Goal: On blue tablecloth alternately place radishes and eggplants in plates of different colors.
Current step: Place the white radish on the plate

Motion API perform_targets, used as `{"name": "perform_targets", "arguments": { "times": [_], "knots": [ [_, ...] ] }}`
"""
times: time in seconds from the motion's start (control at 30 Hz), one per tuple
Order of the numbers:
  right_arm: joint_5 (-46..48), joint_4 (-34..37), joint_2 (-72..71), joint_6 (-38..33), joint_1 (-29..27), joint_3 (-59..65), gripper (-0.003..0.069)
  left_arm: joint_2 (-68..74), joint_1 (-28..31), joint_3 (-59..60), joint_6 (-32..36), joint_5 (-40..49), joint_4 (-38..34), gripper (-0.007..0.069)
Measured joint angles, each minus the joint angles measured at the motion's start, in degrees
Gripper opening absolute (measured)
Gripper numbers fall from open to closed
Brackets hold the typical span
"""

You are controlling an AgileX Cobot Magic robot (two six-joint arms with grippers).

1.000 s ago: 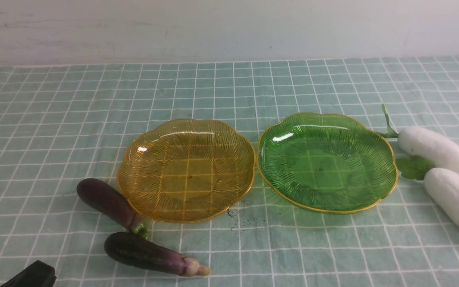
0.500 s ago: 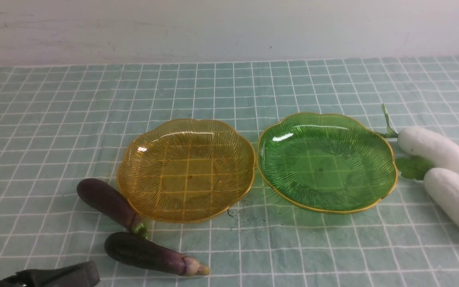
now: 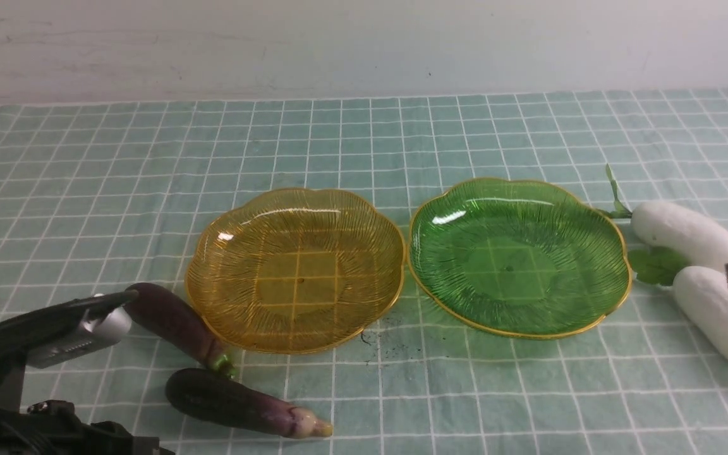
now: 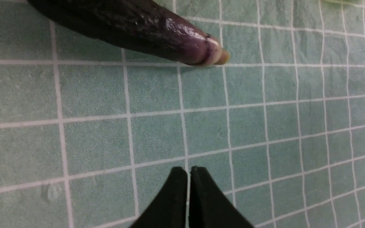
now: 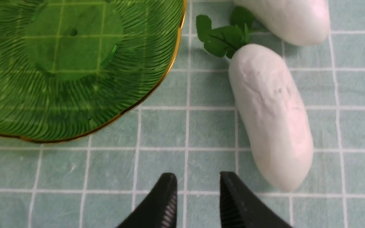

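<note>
Both arms moved into front view. Ribbed, scalloped plates [image 3: 519, 268]; glossy eggplants [image 3: 237, 404] left, smooth oblong radishes [image 3: 721, 316] right. Left gripper [image 4: 189, 172] closed, empty; right gripper [image 5: 198, 177] parted, empty, near radish.

The plates [image 3: 295, 272] [image 3: 519, 258] lie between the eggplants [image 3: 247, 404] on the left and the radishes [image 3: 721, 316] on the right.

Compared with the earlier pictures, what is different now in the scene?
The left arm has come further into the front view, beside the eggplants. The right gripper, not in the front view earlier, now shows at its right edge, over the nearer radish; its jaws stand apart with nothing between them. Nothing was taken hold of or let go. Both plates, the eggplants and the radishes stayed in place.
</note>
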Motion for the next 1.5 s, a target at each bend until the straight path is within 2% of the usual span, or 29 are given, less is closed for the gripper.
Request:
{"name": "perform_targets", "arguments": {
  "times": [0.13, 0.17, 0.2, 0.23, 0.3, 0.4, 0.57, 0.7, 0.87, 1.07, 1.13, 1.3, 1.47, 1.5],
  "knots": [
    [-2.8, -4.2, 7.4, 0.5, 0.0, -1.1, 0.0433, 0.0, 0.0, 0.0, 0.7, 0.0, 0.0, 0.0006],
    [-3.1, -4.5, 7.8, 0.6, 0.0, -1.1, 0.0442, 0.0, 0.0, 0.0, 0.7, 0.0, 0.0, 0.0006],
    [-4.5, -6.8, 11.0, 1.5, 0.0, -1.1, 0.0519, 0.0, 0.0, 0.0, 0.8, 0.0, 0.0, 0.0007],
    [-5.4, -8.3, 12.8, 2.6, 0.0, -1.1, 0.0555, 0.0, 0.0, 0.0, 0.8, 0.0, 0.0, 0.0011],
    [-6.9, -10.7, 15.2, 4.3, 0.0, -1.1, 0.0592, 0.0, 0.0, 0.0, 0.8, 0.0, 0.0, 0.0013],
    [-11.1, -19.1, 20.5, 11.0, 0.0, -1.2, 0.0631, 0.0, 0.0, 0.0, 0.9, 0.0, 0.0, 0.0013],
    [-13.5, -27.4, 25.4, 19.6, 0.0, -1.4, 0.0634, 0.0, 0.0, 0.0, 1.0, 0.0, 0.0, 0.0013],
    [-13.7, -30.3, 28.1, 23.2, 0.0, -1.6, 0.0616, 0.0, 0.0, 0.0, 1.0, 0.0, 0.0, 0.0013],
    [-12.8, -31.6, 29.2, 24.0, 0.0, -1.7, 0.0447, 0.0, 0.0, 0.0, 1.0, 0.1, 0.0, 0.0013],
    [-6.4, -30.4, 28.1, 24.0, 0.0, -4.7, 0.0440, 0.0, 0.0, 0.0, 1.0, 0.4, 0.0, 0.0013],
    [0.2, -28.5, 26.1, 24.0, 0.0, -8.8, 0.0440, 0.0, 0.0, 0.0, 1.0, 0.4, 0.0, 0.0013],
    [5.7, -20.2, 23.3, 22.1, 0.5, -16.1, 0.0440, 0.0, 0.0, 0.0, 1.0, 0.4, 0.0, 0.0013],
    [0.8, -6.1, 23.2, 14.0, 4.8, -18.9, 0.0440, 0.0, 0.0, 0.0, 1.0, 0.4, 0.0, 0.0013],
    [0.0, -5.0, 23.2, 13.1, 5.4, -18.9, 0.0440, 0.0, 0.0, 0.0, 1.0, 0.4, 0.0, 0.0013]
  ]
}}
